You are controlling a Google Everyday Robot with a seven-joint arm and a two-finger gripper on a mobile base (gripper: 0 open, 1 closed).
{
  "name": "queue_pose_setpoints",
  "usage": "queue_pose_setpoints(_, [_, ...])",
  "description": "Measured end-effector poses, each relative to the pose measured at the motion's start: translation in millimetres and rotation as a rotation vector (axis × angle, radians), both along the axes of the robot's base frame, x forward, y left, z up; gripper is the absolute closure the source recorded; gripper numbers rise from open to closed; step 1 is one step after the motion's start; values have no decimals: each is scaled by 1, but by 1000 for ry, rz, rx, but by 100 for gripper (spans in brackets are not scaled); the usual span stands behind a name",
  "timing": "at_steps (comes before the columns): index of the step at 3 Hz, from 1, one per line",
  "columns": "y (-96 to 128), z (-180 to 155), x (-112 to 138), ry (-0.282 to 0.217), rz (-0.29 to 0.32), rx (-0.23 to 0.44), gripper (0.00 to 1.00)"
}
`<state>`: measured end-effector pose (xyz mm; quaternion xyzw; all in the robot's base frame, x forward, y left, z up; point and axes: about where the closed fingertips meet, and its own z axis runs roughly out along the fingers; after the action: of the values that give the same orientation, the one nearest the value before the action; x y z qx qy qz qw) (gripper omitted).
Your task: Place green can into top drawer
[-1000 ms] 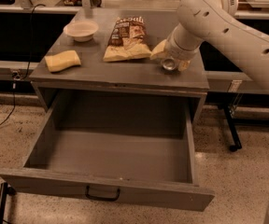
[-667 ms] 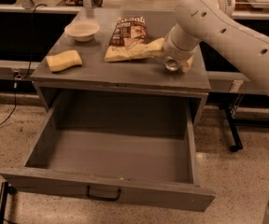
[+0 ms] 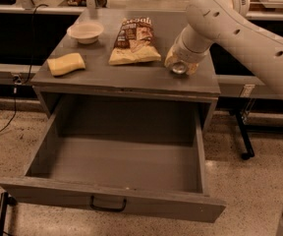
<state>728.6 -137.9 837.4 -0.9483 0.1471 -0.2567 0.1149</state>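
My gripper [image 3: 180, 64] is at the right end of the cabinet top, low over the surface, at the end of my white arm [image 3: 240, 26]. It is shut on the green can [image 3: 179, 68]. Only the can's silver end shows between the pale fingers [image 3: 170, 59], facing the camera; its green side is hidden. The top drawer [image 3: 113, 200] is pulled fully out below and in front of the cabinet top. It is grey, deep and empty inside, with a small dark handle [image 3: 107, 204] at the centre of its front panel.
On the cabinet top [image 3: 97, 75] lie a brown chip bag [image 3: 134, 41] just left of the gripper, a white bowl [image 3: 85, 32] at the back left and a yellow sponge [image 3: 66, 64] at the front left. A black stand leg [image 3: 242, 136] is on the right.
The gripper with the can has shifted a little sideways over the right end of the cabinet top and back. The drawer and the other objects have not moved.
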Motion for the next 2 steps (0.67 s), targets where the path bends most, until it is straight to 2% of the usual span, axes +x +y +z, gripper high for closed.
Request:
queue_pose_setpoints(1, [0,4,8,2,7,38,100])
queue_pose_setpoints(2, [5,11,9,-21,33,116,100])
